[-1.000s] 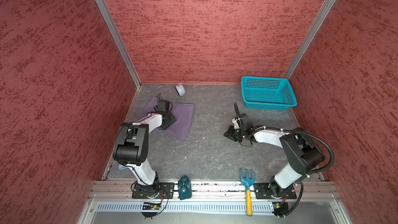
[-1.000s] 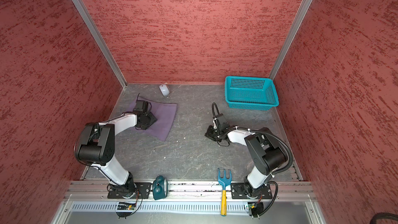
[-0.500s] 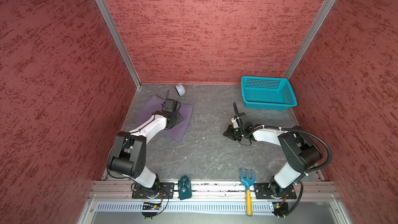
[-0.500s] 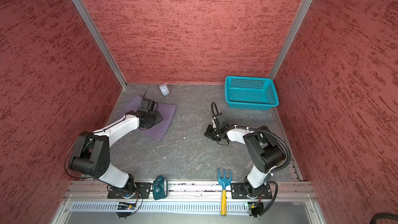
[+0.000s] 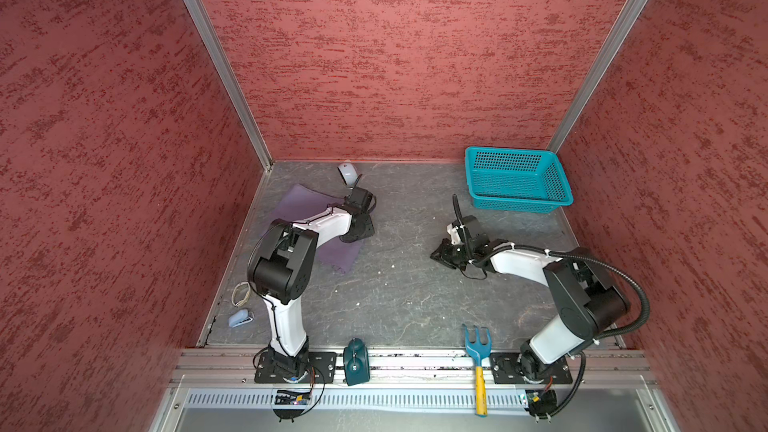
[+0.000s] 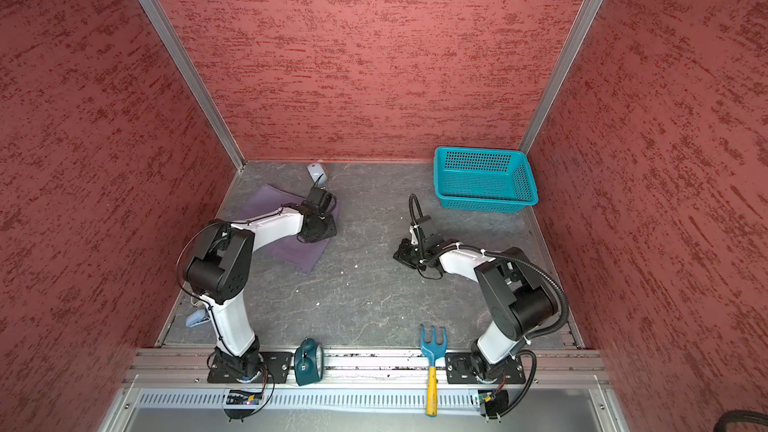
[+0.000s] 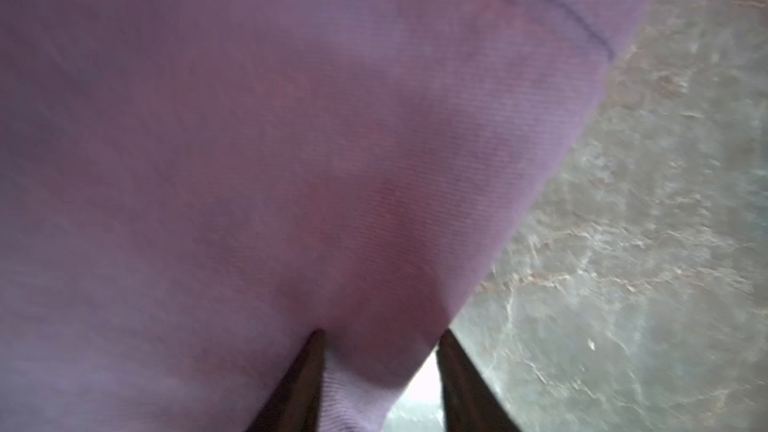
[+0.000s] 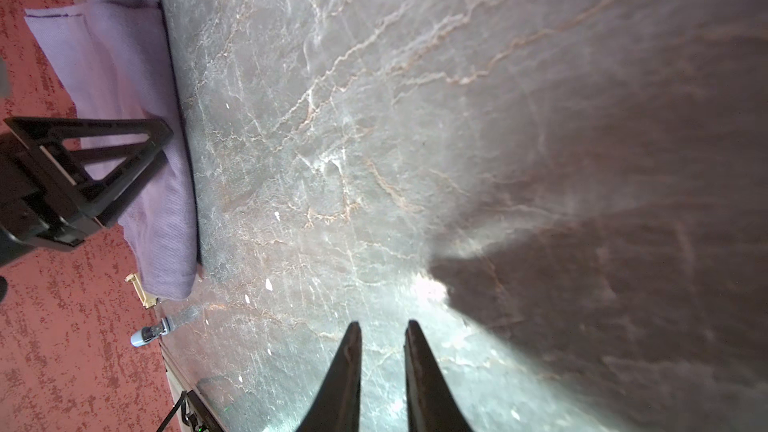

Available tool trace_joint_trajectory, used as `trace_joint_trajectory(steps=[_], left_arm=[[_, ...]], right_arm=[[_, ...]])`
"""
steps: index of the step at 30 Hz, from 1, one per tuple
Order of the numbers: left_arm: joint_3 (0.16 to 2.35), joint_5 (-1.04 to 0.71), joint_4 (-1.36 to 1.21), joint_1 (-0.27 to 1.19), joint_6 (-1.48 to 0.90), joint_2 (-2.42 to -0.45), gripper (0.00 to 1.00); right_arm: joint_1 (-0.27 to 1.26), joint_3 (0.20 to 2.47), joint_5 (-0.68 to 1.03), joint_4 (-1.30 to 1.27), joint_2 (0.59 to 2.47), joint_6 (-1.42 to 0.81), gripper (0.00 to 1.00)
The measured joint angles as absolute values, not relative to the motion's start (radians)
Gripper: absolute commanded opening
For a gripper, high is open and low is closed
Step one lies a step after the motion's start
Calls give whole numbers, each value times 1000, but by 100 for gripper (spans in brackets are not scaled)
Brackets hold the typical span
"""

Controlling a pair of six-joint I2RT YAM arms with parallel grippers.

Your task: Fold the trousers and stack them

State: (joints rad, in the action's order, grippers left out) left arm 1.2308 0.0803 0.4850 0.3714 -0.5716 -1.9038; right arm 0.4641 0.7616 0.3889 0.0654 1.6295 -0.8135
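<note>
The purple-grey trousers (image 5: 299,205) (image 6: 266,201) lie folded flat at the back left of the floor. My left gripper (image 5: 359,234) (image 6: 320,232) is down at their right edge. In the left wrist view the left gripper (image 7: 380,332) is open astride the edge of the trousers (image 7: 291,139): one tip presses on the cloth, the other stands over bare floor with a gap beside the fold. The right wrist view shows the trousers (image 8: 116,68) with a left finger (image 8: 137,172) on them. My right gripper (image 5: 434,253) (image 8: 381,324) hovers low at mid floor, narrowly open and holding nothing.
A teal basket (image 5: 517,201) stands at the back right. A white mouse (image 5: 347,172) lies just behind the trousers. A blue rake (image 5: 478,351) and a teal object (image 5: 356,361) rest on the front rail. A light blue clip (image 5: 240,318) lies front left.
My left gripper has slid right across the trousers to their right edge and its jaws have narrowed. The right arm has barely moved.
</note>
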Motion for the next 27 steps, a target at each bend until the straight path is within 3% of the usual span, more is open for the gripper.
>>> trace_joint_trajectory(steps=[3, 15, 27], left_arm=[[1256, 77, 477, 359, -570, -1932, 25], [1398, 57, 442, 268, -572, -2048, 26], [1415, 16, 429, 264, -594, -2048, 46]], right_arm=[[464, 760, 389, 65, 1630, -816, 21], [464, 795, 406, 62, 1707, -815, 21], [464, 807, 419, 48, 1726, -815, 21]])
